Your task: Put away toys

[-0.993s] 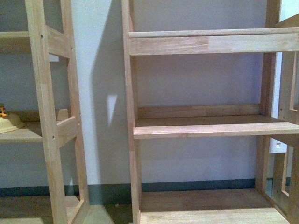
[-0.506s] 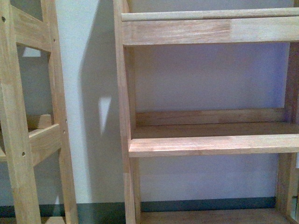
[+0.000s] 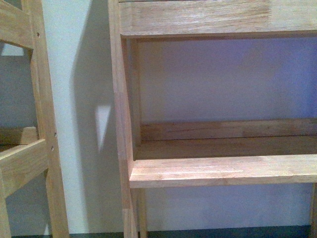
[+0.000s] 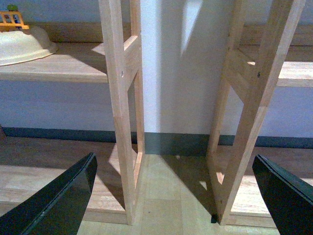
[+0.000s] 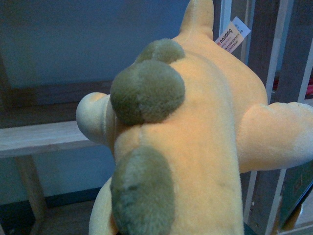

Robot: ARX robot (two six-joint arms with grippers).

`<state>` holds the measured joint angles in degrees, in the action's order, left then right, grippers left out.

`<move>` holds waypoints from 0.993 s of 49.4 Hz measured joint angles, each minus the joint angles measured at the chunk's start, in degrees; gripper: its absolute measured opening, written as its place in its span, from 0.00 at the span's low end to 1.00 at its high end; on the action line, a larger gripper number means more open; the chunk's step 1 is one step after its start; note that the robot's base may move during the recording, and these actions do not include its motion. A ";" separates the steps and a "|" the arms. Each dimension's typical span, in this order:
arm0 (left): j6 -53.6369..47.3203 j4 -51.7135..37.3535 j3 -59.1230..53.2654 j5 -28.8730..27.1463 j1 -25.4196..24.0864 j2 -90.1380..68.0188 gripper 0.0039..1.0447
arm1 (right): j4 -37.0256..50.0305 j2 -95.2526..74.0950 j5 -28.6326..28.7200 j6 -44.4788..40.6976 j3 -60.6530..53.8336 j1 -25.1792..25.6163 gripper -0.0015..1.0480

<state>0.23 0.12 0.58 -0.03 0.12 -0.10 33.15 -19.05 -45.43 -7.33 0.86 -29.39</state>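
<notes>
Plush toy hard up against the right wrist camera.
The orange-yellow plush fills that view, with a wooden shelf behind it. It hides the right pincer, so I cannot tell that one's grip. The left pincer gapes wide, holding nothing.

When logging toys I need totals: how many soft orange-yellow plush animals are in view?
1. The soft orange-yellow plush animal with olive-green patches fills the right wrist view, before a wooden shelf. None shows in the other views; more may be hidden.
</notes>
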 joint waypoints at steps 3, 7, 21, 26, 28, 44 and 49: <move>0.00 0.00 0.00 0.00 0.00 0.00 0.94 | -2.49 0.83 3.13 0.83 0.50 0.85 0.07; 0.00 0.00 0.00 0.00 0.00 0.00 0.94 | -19.74 4.37 20.52 2.16 5.49 6.86 0.07; 0.00 0.00 0.00 0.00 0.00 0.00 0.94 | -26.45 -0.17 28.87 1.14 22.49 6.43 0.07; 0.00 0.00 0.00 0.00 0.00 0.00 0.94 | -25.79 -4.85 31.52 -0.59 29.35 5.60 0.07; 0.00 0.00 0.00 0.00 0.00 0.00 0.94 | -25.29 -6.43 32.30 -1.14 31.41 5.75 0.07; 0.00 0.00 0.00 0.00 0.00 0.00 0.94 | -22.05 -26.58 39.60 -6.08 56.50 8.59 0.07; 0.00 0.00 0.00 0.00 0.00 0.00 0.94 | -22.05 -32.35 40.76 -6.97 62.64 8.59 0.07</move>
<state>0.23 0.12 0.58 -0.03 0.12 -0.10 11.09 -51.40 -4.67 -14.31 63.51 -20.80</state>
